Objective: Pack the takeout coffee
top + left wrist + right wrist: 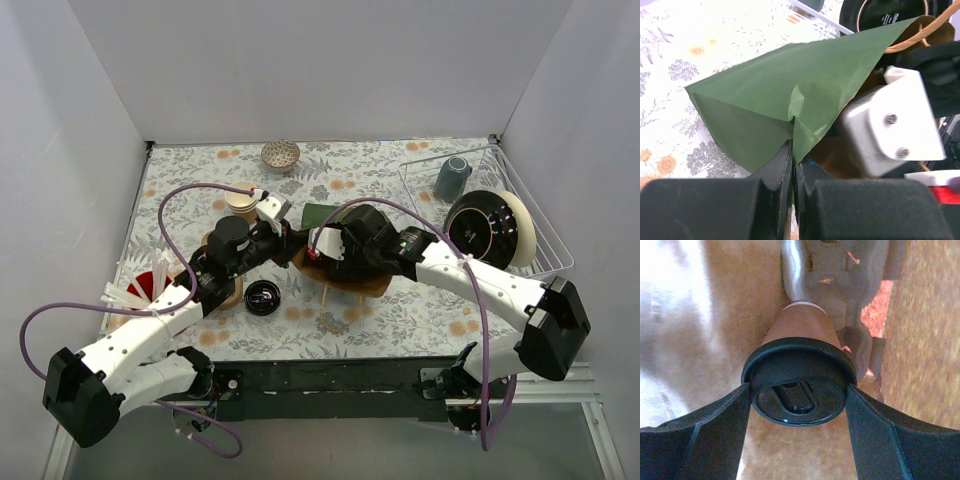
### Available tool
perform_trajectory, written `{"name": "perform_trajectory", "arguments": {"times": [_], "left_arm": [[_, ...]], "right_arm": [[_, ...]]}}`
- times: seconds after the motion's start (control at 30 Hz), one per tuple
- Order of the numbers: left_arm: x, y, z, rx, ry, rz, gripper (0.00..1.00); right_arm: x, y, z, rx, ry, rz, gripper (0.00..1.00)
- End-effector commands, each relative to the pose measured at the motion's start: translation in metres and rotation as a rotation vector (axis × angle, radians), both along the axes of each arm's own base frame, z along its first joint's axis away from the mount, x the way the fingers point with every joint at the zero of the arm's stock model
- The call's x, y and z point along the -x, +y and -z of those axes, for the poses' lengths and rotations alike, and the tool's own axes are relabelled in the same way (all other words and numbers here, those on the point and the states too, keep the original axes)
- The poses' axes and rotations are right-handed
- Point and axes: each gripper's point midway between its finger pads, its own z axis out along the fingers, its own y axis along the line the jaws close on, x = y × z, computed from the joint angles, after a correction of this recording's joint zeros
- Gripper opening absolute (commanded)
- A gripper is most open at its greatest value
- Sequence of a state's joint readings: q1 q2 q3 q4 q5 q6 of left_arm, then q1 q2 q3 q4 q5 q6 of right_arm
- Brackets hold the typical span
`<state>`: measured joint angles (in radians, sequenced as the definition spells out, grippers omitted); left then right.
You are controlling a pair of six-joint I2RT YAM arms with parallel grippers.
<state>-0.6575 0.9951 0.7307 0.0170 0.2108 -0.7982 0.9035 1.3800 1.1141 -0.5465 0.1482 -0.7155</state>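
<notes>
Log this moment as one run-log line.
left gripper: shut on green paper bag | right gripper: holding tan paper cup with black lid inside bag

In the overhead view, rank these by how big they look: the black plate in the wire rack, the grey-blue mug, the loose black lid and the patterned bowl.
1. black plate, clearly largest.
2. to 4. grey-blue mug, patterned bowl and loose black lid look alike; I won't rank them.

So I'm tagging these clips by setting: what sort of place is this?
Most likely a lab test cell dressed as a kitchen counter: plain white walls box in a floral tablecloth, with a wire dish rack holding a mug.
</notes>
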Motion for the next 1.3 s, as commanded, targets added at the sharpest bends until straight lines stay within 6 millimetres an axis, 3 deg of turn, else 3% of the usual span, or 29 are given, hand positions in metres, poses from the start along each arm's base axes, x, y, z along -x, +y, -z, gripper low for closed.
{"name": "perform_trajectory", "arguments": {"times": [0.0,0.2,0.4,0.6,0.87,0.97,1.1,1.27], "left_arm": [[0.006,-0.007,-0.017,0.047,0.000,0.037,0.00],[0.010,-0.010,-0.017,0.076,0.041,0.048,0.00],[0.012,-0.009,-0.016,0.074,0.046,0.050,0.00],[0.015,-0.005,-0.007,0.032,0.057,0.048,0.00],[0.018,0.001,0.009,-0.037,0.019,0.067,0.00],[0.017,0.004,0.015,-0.058,0.020,0.063,0.00],[0.019,0.003,0.015,-0.046,0.015,0.068,0.00],[0.021,0.003,0.017,-0.041,0.021,0.072,0.00]], "right_arm": [[-0.022,0.016,0.003,-0.024,-0.084,0.012,0.35],[-0.044,0.009,0.011,0.014,-0.159,0.130,0.34],[-0.062,0.001,0.001,0.029,-0.254,0.219,0.35],[-0.050,0.003,-0.009,-0.023,-0.215,0.195,0.34],[-0.025,-0.013,-0.008,-0.060,-0.177,0.096,0.35],[-0.026,-0.017,-0.016,-0.096,-0.185,0.065,0.35],[-0.029,-0.029,-0.013,-0.057,-0.178,0.046,0.35],[-0.031,-0.031,-0.014,-0.032,-0.175,0.042,0.34]]}}
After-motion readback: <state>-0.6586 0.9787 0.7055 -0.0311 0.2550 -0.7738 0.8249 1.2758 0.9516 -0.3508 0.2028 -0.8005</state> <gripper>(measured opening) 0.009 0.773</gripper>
